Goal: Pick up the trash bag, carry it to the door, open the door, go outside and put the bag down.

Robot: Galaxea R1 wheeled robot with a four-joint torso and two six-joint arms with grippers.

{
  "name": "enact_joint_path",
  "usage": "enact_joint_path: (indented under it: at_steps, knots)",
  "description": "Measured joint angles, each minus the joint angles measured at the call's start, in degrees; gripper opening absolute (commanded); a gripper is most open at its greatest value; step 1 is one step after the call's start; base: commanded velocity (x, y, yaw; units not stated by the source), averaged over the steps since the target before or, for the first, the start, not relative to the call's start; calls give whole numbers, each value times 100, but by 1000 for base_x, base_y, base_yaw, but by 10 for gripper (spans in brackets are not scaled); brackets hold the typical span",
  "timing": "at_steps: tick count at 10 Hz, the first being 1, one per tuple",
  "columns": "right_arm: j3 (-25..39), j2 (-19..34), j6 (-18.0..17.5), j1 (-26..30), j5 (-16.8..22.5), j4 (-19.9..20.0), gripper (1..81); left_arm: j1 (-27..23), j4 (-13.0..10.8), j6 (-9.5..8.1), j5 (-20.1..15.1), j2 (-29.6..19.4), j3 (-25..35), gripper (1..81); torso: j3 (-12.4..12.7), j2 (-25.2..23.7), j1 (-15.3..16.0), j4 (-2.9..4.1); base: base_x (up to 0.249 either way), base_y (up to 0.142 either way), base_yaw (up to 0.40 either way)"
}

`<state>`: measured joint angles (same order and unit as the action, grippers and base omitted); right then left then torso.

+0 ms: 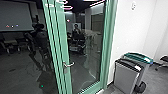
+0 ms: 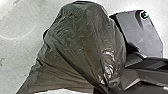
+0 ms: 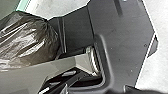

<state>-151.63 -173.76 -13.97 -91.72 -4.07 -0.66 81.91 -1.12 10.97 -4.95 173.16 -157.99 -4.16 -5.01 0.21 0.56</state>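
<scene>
The dark, shiny trash bag (image 2: 82, 47) shows large in the left wrist view, its folds drawn together at my left gripper (image 2: 108, 86), which is shut on it. In the right wrist view, part of the trash bag (image 3: 30, 40) lies beyond a grey arm part, and dark parts of my right gripper (image 3: 63, 83) show low down; its state cannot be told. Ahead in the head view stands the glass door (image 1: 85, 50) in a green frame, with a silver lever handle (image 1: 69, 65) on its left side.
Right of the door, by the white wall (image 1: 130, 32), stand a grey bin (image 1: 126, 76) with a dark top and a bin with a green lid (image 1: 137, 57). A chair (image 1: 162, 61) is at the far right. A small person (image 1: 76, 29) shows in the glass.
</scene>
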Motion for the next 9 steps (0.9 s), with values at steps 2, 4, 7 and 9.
enact_joint_path:
  at_steps: [2, 4, 7, 9]
  knots:
    - [0, 0, 2, 0, -2, 0, 811, 28, 0, 38, 68, 5, 2, 10, 0, 0, 0, 0, 167, 0, 0]
    - [0, 0, 2, 0, -2, 0, 811, 15, 0, 73, 82, 6, 2, 10, 0, 0, 0, 0, 167, 0, 0]
    - [0, 0, 2, 0, -2, 0, 811, 15, 0, 73, 82, 6, 2, 10, 0, 0, 0, 0, 167, 0, 0]
    - [0, 0, 2, 0, -2, 0, 811, 15, 0, 73, 79, 9, 2, 10, 0, 0, 0, 0, 167, 0, 0]
